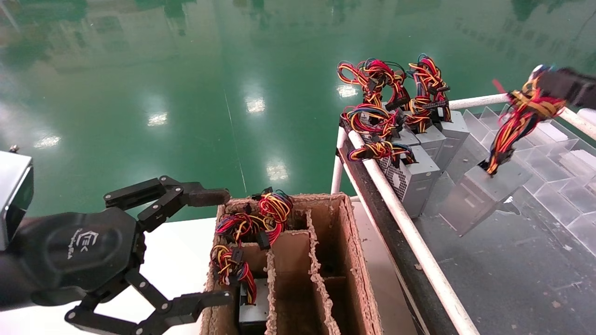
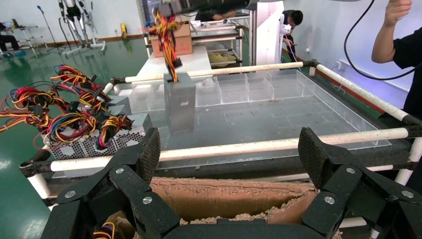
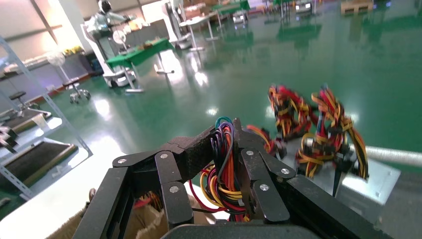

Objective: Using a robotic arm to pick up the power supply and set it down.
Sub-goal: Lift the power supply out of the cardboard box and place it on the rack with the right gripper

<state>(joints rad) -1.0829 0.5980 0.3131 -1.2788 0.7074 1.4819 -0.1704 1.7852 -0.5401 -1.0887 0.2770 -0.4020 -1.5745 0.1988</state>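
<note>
A grey power supply [image 1: 484, 195] hangs tilted just above the clear tray floor [image 1: 526, 242], held up by its bundle of red, yellow and black wires [image 1: 521, 121]. My right gripper [image 1: 556, 86] at the upper right is shut on the top of that bundle. In the right wrist view the wires [image 3: 225, 164] are pinched between the black fingers of the right gripper [image 3: 224, 137]. In the left wrist view the same power supply [image 2: 180, 102] dangles over the tray. My left gripper [image 1: 219, 246] stands wide open and holds nothing, beside the cardboard box [image 1: 354, 260] at the lower left.
The divided cardboard box holds more power supplies with wire bundles [image 1: 251, 223]. Several power supplies [image 1: 419, 158] stand in a row at the tray's left end. A white pipe rail [image 1: 400, 218] borders the tray. A person [image 2: 405, 55] stands beyond the tray's far side.
</note>
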